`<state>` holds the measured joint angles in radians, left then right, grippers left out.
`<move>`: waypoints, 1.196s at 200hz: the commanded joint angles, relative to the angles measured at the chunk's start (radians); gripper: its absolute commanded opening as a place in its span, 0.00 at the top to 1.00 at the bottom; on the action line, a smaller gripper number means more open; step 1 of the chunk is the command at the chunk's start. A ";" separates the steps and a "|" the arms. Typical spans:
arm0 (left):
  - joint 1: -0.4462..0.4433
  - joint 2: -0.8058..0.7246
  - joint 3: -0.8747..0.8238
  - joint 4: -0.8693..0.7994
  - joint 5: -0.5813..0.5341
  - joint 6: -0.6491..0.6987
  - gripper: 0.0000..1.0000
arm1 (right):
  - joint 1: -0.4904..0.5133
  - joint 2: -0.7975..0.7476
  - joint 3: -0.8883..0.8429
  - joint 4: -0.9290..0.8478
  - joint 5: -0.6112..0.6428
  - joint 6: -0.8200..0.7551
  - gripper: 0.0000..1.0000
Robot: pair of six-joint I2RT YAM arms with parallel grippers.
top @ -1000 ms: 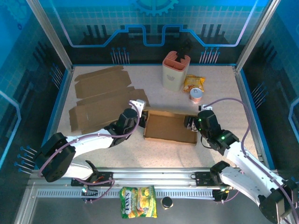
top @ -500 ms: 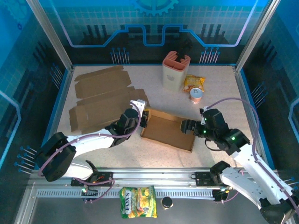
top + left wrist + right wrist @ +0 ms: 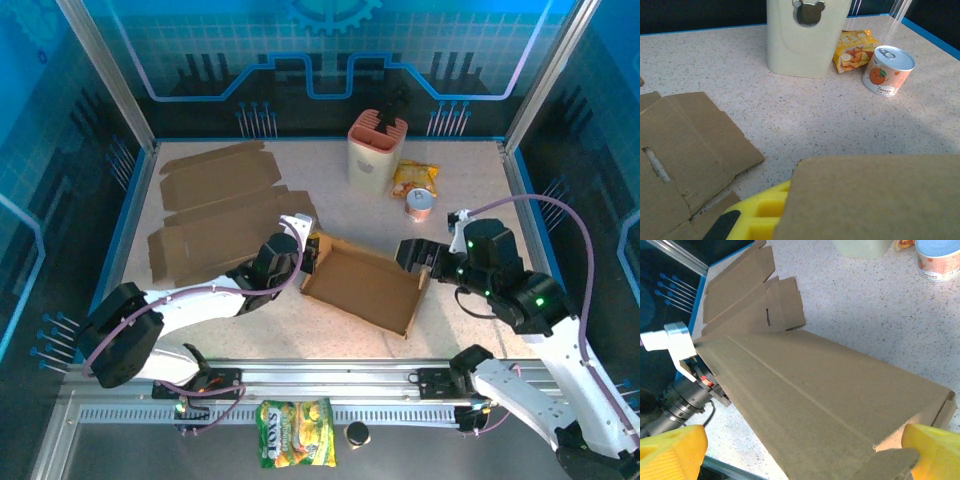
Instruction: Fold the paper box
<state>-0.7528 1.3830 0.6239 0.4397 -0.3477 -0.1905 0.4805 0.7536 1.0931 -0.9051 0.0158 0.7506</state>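
Left fingers (image 3: 765,212) pressed together, pinching the left end wall of the cardboard box (image 3: 362,288). Right fingers (image 3: 671,450) spread wide at its right end, gripping nothing. Box sits mid-frame on the desk (image 3: 470,190), open side up, skewed. Likely light, thin corrugated: stiff across panels, bends at scores, crushes under a hard squeeze. Best hold is wall edges or flaps near a crease, not panel middles. Left pinch point hidden behind the wall in wrist view. Can't tell whether the right end lifts off the desk.

Speckled table (image 3: 330,205) bears box (image 3: 362,288), flat cardboard (image 3: 210,180), canister (image 3: 375,155), can (image 3: 421,204), packet (image 3: 415,178).
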 commanded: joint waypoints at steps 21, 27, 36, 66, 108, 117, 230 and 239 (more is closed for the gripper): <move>-0.012 0.033 0.029 -0.052 -0.031 -0.006 1.00 | -0.148 0.099 0.110 -0.096 -0.095 0.143 0.04; -0.011 0.035 0.032 -0.053 -0.032 -0.006 1.00 | -0.183 0.120 0.124 -0.133 -0.112 0.167 0.06; -0.012 0.038 0.036 -0.052 -0.034 -0.010 1.00 | -0.235 0.157 0.145 -0.209 -0.126 0.200 0.07; -0.013 0.053 0.046 -0.042 -0.037 -0.014 1.00 | -0.425 0.231 0.148 -0.335 -0.217 0.215 0.10; -0.013 0.067 0.061 -0.039 -0.042 -0.009 1.00 | -0.571 0.284 0.090 -0.253 -0.364 0.232 0.15; -0.013 0.070 0.065 -0.038 -0.043 -0.010 1.00 | -0.574 0.309 0.091 -0.266 -0.369 0.224 0.15; -0.014 0.089 0.069 -0.023 -0.040 -0.053 1.00 | -0.534 0.381 -0.176 -0.058 -0.497 0.302 0.38; -0.014 0.089 0.067 -0.024 -0.039 -0.057 1.00 | -0.533 0.390 -0.180 -0.047 -0.504 0.299 0.42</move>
<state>-0.7624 1.4532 0.6830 0.4473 -0.3813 -0.2123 -0.0650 1.1210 0.9222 -1.0080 -0.4480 1.0451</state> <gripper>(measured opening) 0.056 0.616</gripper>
